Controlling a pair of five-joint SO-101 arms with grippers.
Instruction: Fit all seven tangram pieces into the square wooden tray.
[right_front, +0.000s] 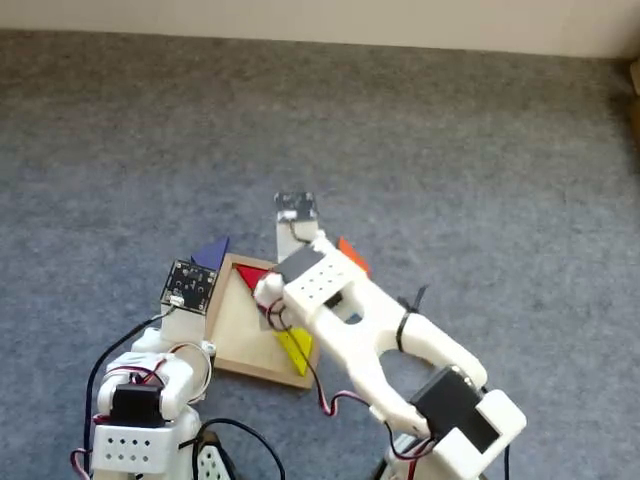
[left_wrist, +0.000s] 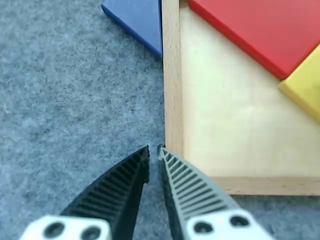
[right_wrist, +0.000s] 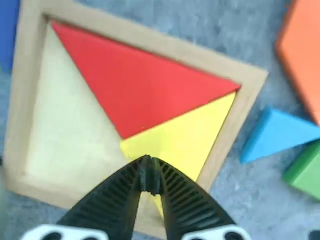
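Observation:
The square wooden tray (right_wrist: 150, 41) holds a large red triangle (right_wrist: 140, 85) and a yellow triangle (right_wrist: 192, 132) side by side, with bare wood (left_wrist: 235, 120) in the other half. My right gripper (right_wrist: 149, 167) is shut, its tips just above the yellow triangle near the tray's middle. Beside the tray's outer rim (left_wrist: 171, 80), my left gripper (left_wrist: 154, 150) hangs shut over the carpet, holding nothing. A dark blue piece (left_wrist: 137, 17) lies on the carpet against that rim. Orange (right_wrist: 302, 50), light blue (right_wrist: 277, 132) and green (right_wrist: 306, 170) pieces lie outside the opposite side.
In the high view the tray (right_front: 232, 330) sits on grey carpet between the two arms. The right arm (right_front: 340, 310) stretches over it and hides part of it. The left arm (right_front: 150, 390) stands at the tray's left. Open carpet spreads beyond the tray.

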